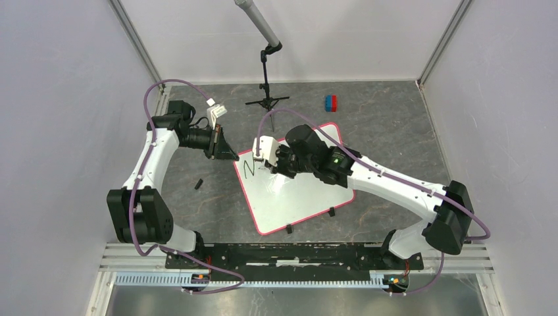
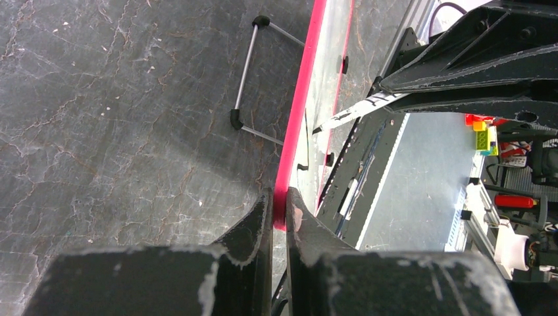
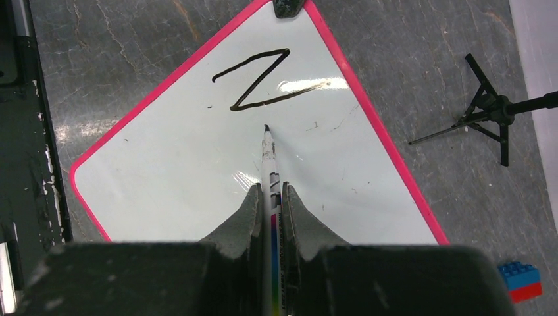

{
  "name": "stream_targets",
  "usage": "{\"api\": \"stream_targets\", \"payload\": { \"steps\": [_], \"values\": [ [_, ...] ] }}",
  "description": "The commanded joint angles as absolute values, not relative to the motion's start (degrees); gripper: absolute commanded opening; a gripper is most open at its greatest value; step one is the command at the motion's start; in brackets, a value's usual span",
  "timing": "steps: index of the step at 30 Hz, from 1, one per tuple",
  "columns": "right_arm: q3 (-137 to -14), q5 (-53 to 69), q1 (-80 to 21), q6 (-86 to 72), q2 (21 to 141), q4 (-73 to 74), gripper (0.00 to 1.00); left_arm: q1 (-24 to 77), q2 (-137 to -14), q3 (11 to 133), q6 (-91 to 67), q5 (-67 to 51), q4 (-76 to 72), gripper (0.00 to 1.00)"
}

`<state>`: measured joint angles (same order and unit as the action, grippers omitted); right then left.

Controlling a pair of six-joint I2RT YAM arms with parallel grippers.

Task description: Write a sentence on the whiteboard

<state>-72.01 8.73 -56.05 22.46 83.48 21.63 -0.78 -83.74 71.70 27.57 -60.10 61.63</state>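
Two grippers of mine are clenched, each on its own thing. My left gripper (image 2: 279, 201) pinches the pink-red rim of the whiteboard (image 2: 301, 112); its fingers (image 2: 253, 227) close on either side of the edge. From above, that grip sits at the board's 9 o'clock corner.

The whiteboard (image 1: 303, 194) is propped at a tilt on the dark table (image 1: 388, 125), turned at an angle, about mid-table ahead of my bases.

My right gripper (image 3: 271, 197) grasps a white marker (image 3: 268, 161), its tip pointing to 12 o'clock in the right wrist view. The tip stands just short of one black letter (image 3: 260, 82), an N seen sideways there, and I cannot tell whether it touches the surface. From above, the letter (image 1: 248, 168) is near the same 9 o'clock corner, between my two grippers.

A small black piece (image 1: 198, 184) lies on the table at 9 o'clock of the board, apart from it. A black tripod stand (image 1: 266, 100) is at 12 o'clock, and red and blue blocks (image 1: 331, 103) rest at 1 o'clock.
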Motion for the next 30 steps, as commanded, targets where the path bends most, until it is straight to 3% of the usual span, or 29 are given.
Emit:
{"api": "stream_targets", "payload": {
  "steps": [1,30],
  "values": [
    [-72.7,5.9,-55.4,23.9,82.7,21.6,0.0,0.3,-83.9,71.7,28.8,-61.2,62.0,0.03],
    [-77.9,8.5,-54.5,23.6,85.9,23.0,0.0,0.3,-84.2,71.9,29.0,-61.2,62.0,0.02]
  ]
}}
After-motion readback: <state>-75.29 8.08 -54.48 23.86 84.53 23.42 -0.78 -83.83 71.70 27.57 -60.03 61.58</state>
